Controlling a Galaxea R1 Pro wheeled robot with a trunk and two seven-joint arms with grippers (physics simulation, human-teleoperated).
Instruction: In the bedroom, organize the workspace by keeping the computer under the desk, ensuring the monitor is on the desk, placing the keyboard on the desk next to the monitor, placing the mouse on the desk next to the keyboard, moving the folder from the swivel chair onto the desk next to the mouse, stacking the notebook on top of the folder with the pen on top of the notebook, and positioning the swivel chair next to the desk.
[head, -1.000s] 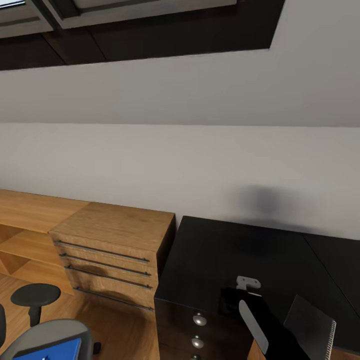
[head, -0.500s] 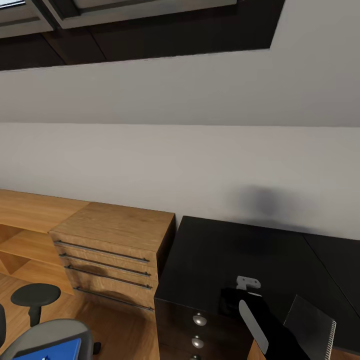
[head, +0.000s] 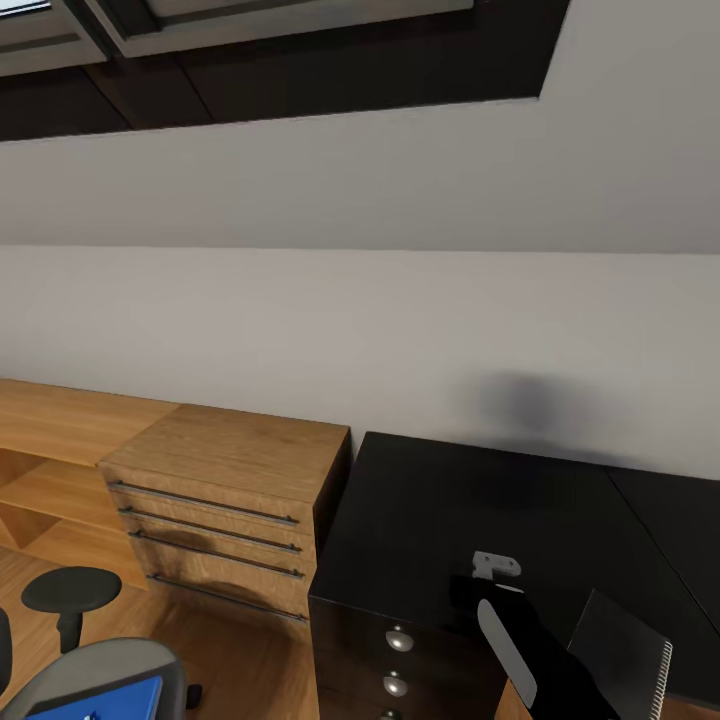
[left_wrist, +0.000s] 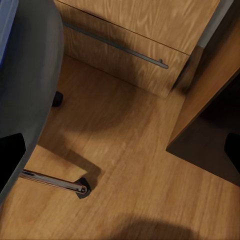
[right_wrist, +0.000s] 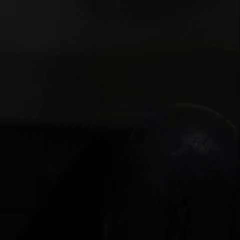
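the right gripper (head: 492, 580) is seen over the black desk (head: 430, 500) at 5 o'clock; its finger state cannot be told, nor the left's. the blue folder (head: 110, 700) lies on the swivel chair (head: 95, 670) at 7 o'clock, beside the wooden drawer cabinet (head: 225, 490).

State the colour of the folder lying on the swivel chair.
Bright blue; the folder shows best in the head view, on the grey swivel chair.
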